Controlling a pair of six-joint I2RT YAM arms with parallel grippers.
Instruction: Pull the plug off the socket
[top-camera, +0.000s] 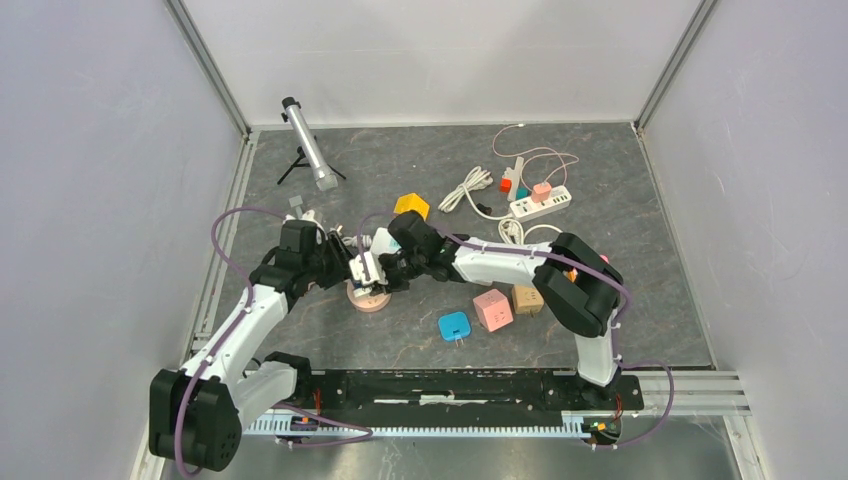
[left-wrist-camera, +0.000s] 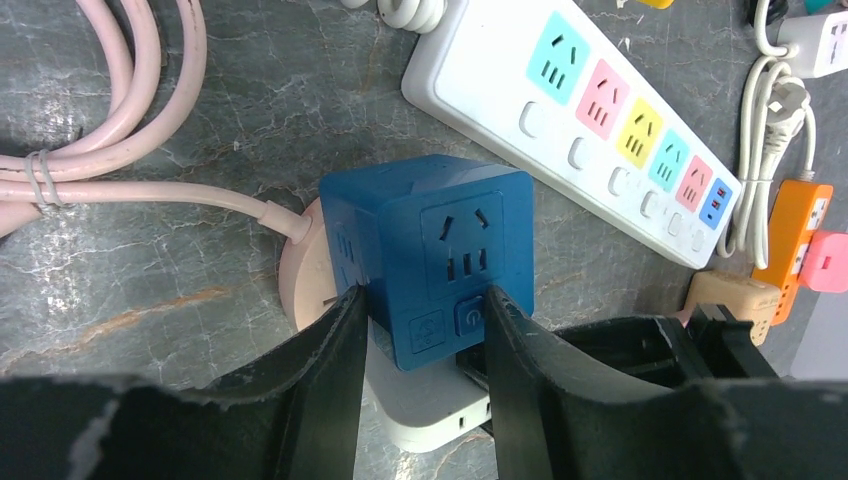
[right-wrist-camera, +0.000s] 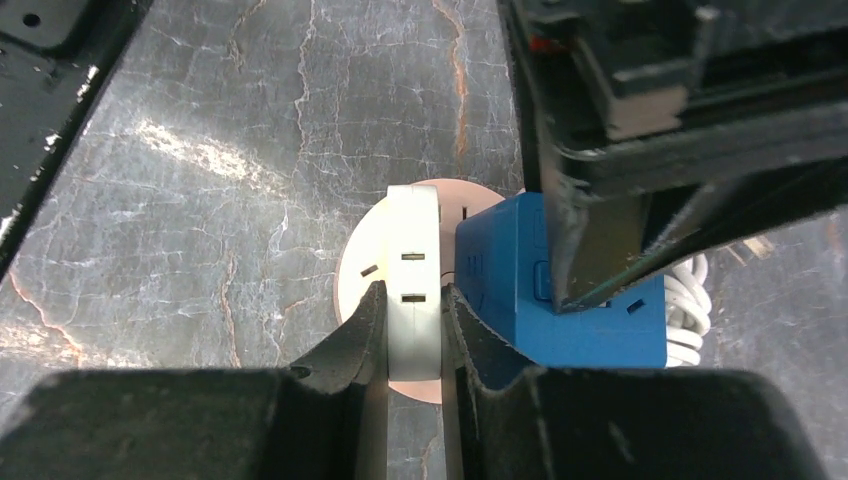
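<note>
A blue cube socket (left-wrist-camera: 440, 240) sits side by side with a flat white plug adapter (right-wrist-camera: 413, 260), both over a round pink socket base (left-wrist-camera: 305, 275) with a pink cable (left-wrist-camera: 120, 100). My left gripper (left-wrist-camera: 425, 310) is shut on the blue cube's near end, one finger on each side. My right gripper (right-wrist-camera: 413, 300) is shut on the white adapter, pinching its flat faces. The blue cube (right-wrist-camera: 500, 280) is just clear of the adapter's right face. In the top view both grippers, left (top-camera: 362, 268) and right (top-camera: 385, 272), meet above the pink base (top-camera: 368, 298).
A long white power strip (left-wrist-camera: 580, 110) lies just behind the cube. An orange strip (left-wrist-camera: 795, 240) and a tan cube (left-wrist-camera: 730, 295) lie to the right. A pink cube (top-camera: 492, 309), a blue adapter (top-camera: 455, 326), a yellow cube (top-camera: 411, 206) and a tripod tube (top-camera: 307, 145) lie around.
</note>
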